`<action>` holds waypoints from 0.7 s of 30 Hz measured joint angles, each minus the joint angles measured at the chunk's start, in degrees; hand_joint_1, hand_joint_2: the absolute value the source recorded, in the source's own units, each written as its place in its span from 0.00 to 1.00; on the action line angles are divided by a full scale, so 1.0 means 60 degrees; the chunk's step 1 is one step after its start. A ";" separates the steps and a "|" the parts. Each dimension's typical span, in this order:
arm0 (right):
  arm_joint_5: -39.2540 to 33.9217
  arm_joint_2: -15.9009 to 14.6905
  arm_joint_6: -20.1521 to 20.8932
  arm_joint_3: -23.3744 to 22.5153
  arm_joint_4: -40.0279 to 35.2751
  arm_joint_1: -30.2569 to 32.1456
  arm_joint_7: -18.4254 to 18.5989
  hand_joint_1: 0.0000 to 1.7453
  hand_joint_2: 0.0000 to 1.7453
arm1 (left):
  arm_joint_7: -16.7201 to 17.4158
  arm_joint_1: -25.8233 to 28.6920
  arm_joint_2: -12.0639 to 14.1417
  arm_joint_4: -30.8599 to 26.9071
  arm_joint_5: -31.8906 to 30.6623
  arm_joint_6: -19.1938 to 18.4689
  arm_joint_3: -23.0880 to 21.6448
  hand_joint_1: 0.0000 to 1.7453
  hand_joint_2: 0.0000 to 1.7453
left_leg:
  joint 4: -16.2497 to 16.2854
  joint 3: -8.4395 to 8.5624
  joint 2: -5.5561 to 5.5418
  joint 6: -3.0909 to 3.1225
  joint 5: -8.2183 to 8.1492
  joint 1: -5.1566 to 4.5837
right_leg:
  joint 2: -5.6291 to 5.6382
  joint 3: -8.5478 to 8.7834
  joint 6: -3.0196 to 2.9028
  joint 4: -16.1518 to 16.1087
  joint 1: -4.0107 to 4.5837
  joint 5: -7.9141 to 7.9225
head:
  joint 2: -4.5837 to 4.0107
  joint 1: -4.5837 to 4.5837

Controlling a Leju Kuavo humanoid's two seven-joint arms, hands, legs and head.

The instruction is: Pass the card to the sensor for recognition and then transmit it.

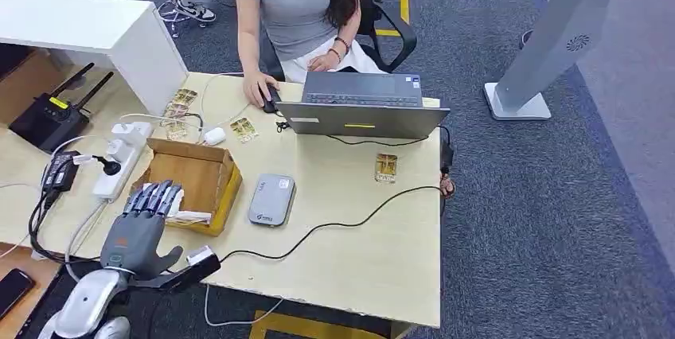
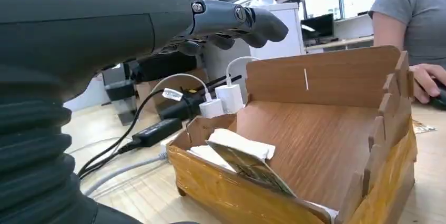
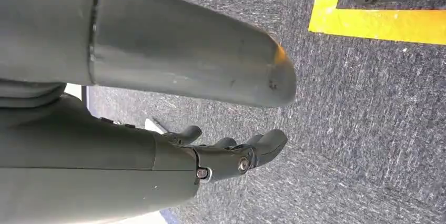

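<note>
Where the left hand (image 1: 143, 224) hovers, the box (image 1: 208, 188) half-hides cards (image 2: 247, 163).

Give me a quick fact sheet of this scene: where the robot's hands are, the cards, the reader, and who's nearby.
left robot hand: over the near end of the wooden card box, fingers spread, holding nothing
right robot hand: hangs above grey carpet, empty
cards in box: leaning at the low end
card reader: grey, flat on the table, right of the box
loose card: near the laptop
person: seated, hand on mouse
</note>
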 joint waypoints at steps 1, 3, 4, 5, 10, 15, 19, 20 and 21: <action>0.0000 0.0000 0.0015 0.0000 0.0000 0.0001 0.0000 0.00 0.00 | 0.0029 -0.0036 -0.0018 0.0036 0.0000 -0.0025 0.0011 0.00 1.00 | 0.0000 -0.0001 0.0000 0.0000 0.0000 0.0000 | -0.0001 0.0000 0.0000 0.0000 0.0000 0.0000 | 0.0000 0.0004; 0.0029 0.0000 0.0033 0.0004 0.0000 -0.0003 0.0000 0.00 0.00 | 0.0077 -0.0135 -0.0036 0.0117 -0.0011 -0.0088 0.0029 0.00 1.00 | 0.0000 -0.0001 -0.0001 0.0000 0.0000 0.0000 | -0.0002 0.0001 0.0000 0.0000 0.0000 0.0000 | 0.0000 0.0004; 0.0040 0.0000 0.0048 0.0000 0.0000 -0.0007 -0.0004 0.00 0.00 | 0.0138 -0.0184 -0.0044 0.0175 -0.0036 -0.0134 0.0032 0.00 1.00 | 0.0000 0.0000 -0.0002 0.0000 0.0000 -0.0001 | -0.0002 0.0001 0.0000 0.0000 -0.0001 0.0000 | 0.0000 0.0000; 0.0069 0.0000 0.0062 0.0000 0.0000 -0.0005 0.0000 0.00 0.00 | 0.0182 -0.0261 -0.0058 0.0256 -0.0069 -0.0201 0.0033 0.00 1.00 | 0.0000 0.0000 -0.0003 0.0000 0.0000 -0.0001 | -0.0002 0.0001 0.0000 0.0000 -0.0001 0.0000 | 0.0000 0.0003; 0.0164 -0.0007 0.0120 0.0004 0.0000 -0.0013 0.0000 0.00 0.00 | 0.0314 -0.0617 -0.0164 0.0883 -0.0200 -0.0288 0.0036 0.00 1.00 | 0.0001 0.0000 -0.0003 0.0000 0.0001 -0.0001 | -0.0002 0.0001 0.0000 0.0000 0.0000 0.0001 | 0.0000 0.0004; 0.0186 -0.0015 0.0146 0.0007 0.0000 -0.0018 0.0040 0.00 0.00 | 0.0350 -0.0866 -0.0280 0.1418 -0.0244 -0.0284 0.0036 0.00 1.00 | 0.0001 0.0000 -0.0002 0.0000 0.0001 -0.0001 | -0.0001 0.0000 0.0000 0.0000 0.0000 0.0001 | 0.0000 0.0000; 0.0197 -0.0022 0.0146 0.0015 0.0000 -0.0023 0.0044 0.00 0.00 | 0.0350 -0.0974 -0.0357 0.1600 -0.0244 -0.0284 0.0036 0.00 1.00 | 0.0001 -0.0001 -0.0002 0.0000 0.0000 -0.0001 | -0.0001 0.0000 0.0000 0.0000 -0.0001 0.0001 | 0.0000 0.0000; 0.0200 -0.0026 0.0146 0.0018 0.0000 -0.0023 0.0044 0.00 0.00 | 0.0350 -0.0994 -0.0382 0.1643 -0.0244 -0.0284 0.0036 0.00 1.00 | 0.0001 0.0000 -0.0002 0.0000 0.0000 -0.0001 | -0.0001 0.0000 0.0000 0.0000 -0.0001 0.0001 | 0.0000 0.0004; 0.0200 -0.0029 0.0146 0.0022 0.0000 -0.0022 0.0044 0.00 0.00 | 0.0354 -0.1012 -0.0397 0.1680 -0.0251 -0.0284 0.0036 0.03 1.00 | 0.0001 -0.0001 -0.0002 0.0000 0.0000 -0.0001 | -0.0001 0.0000 0.0000 0.0000 -0.0001 0.0001 | 0.0000 0.0000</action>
